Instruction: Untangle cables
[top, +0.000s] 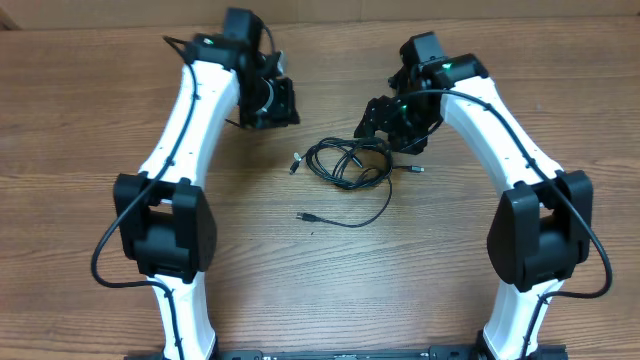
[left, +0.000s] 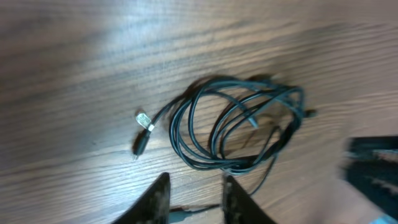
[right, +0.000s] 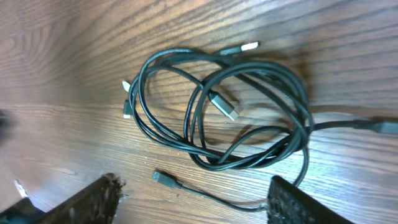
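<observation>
The cables (top: 345, 163) lie as a loose black coil on the wooden table between the two arms. One strand trails toward the front and ends in a small plug (top: 303, 216). My left gripper (top: 283, 106) is off the coil's back left. In the left wrist view the coil (left: 211, 163) lies just beyond the left gripper (left: 194, 190), whose jaws stand apart with nothing between them. My right gripper (top: 381, 120) is at the coil's back right. In the right wrist view the coil (right: 233, 161) lies ahead of the wide-open right gripper (right: 193, 196). A thin strand with a plug (right: 163, 178) runs up to its right finger (right: 298, 202).
Silver-tipped plug ends stick out of the coil (left: 144, 119) (right: 225, 107). The wooden table (top: 320, 280) stretches toward the front between the two arm bases (top: 170, 235) (top: 535, 235). Thicker black wires run along each arm.
</observation>
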